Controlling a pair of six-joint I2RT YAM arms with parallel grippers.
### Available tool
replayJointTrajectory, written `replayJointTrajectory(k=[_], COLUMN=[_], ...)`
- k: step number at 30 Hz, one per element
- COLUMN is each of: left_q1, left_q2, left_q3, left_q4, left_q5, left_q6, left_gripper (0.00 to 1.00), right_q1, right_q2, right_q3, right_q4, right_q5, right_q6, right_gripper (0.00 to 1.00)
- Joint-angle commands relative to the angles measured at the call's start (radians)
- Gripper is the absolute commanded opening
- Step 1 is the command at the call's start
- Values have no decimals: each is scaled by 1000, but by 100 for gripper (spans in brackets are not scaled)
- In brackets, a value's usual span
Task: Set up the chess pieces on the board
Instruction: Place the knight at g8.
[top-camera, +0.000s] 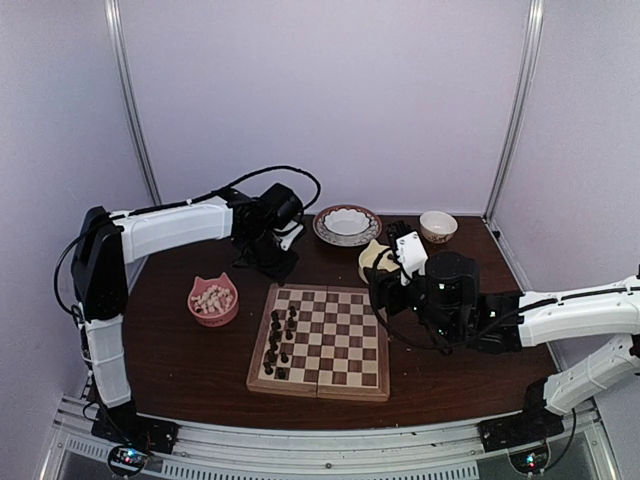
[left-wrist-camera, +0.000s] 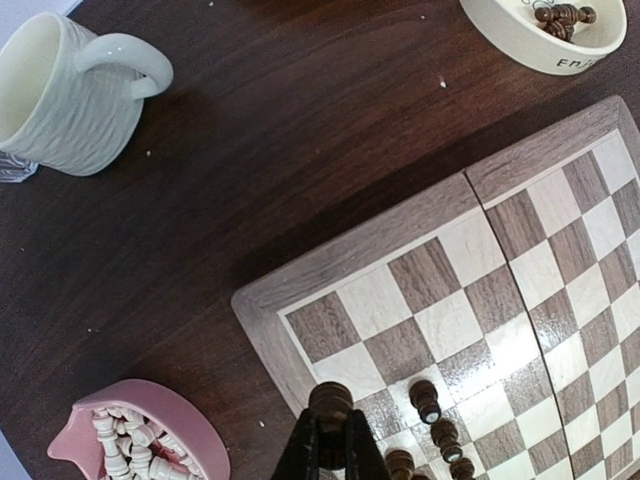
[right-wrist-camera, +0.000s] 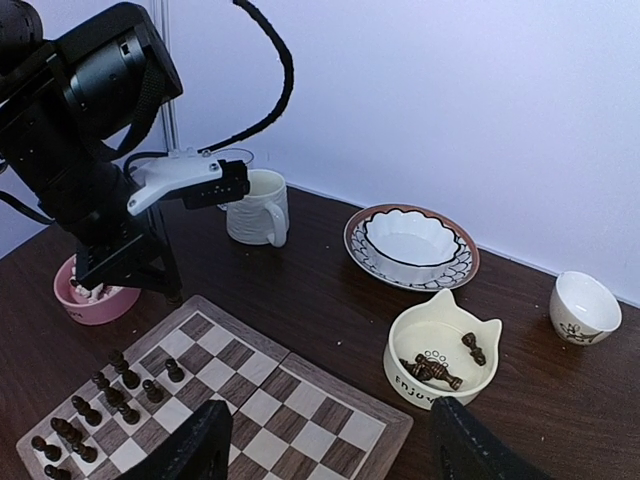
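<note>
Across the dark wooden table (top-camera: 170, 340), the board (top-camera: 330, 345) lies flat at the middle, open, its seam running away from my bases. My left pincer (left-wrist-camera: 330, 445) hangs over the board's far-left corner, clenched on one dark chess piece (left-wrist-camera: 330, 400) just above the outer squares. My right pincer (right-wrist-camera: 328, 420) sits over the board's right side, released, jaws wide apart with nothing between them. Beyond the board is a patterned plate (top-camera: 320, 228) carrying a white bowl (top-camera: 346, 220). A cream cat-eared bowl (right-wrist-camera: 410, 385) stands off the board's far-right corner, a pink cat-eared bowl (top-camera: 215, 320) off its left edge. A ribbed mug (right-wrist-camera: 258, 207) and a small cup (top-camera: 437, 226) stand further back. Dark chess pieces (top-camera: 280, 345) stand in the board's two left columns; a few more dark ones (right-wrist-camera: 435, 370) lie in the cream bowl, and pale pieces (top-camera: 211, 298) fill the pink one.
</note>
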Motion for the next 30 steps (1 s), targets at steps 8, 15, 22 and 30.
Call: replayJointTrajectory(k=[8,15,22,30], left_q1=[27,27,28,28], left_q2=[51,71,88,92], left_q3=[-41,-42,-50,-61], left_q4=[6,8,37,54], left_q5=[131,126,116,93], left_q6=[-40,-54,-53,-50], left_gripper=[0,0,0,0], right_q1=[-19,-24,-27,-30], right_q2=[7,5,1,10], right_q3=[-14,-15,-18,-14], right_q4=[7,3,4,-1], right_q5=[34,34,29,26], right_q6=[-2,1,4,8], right_gripper=[71,71,71,71])
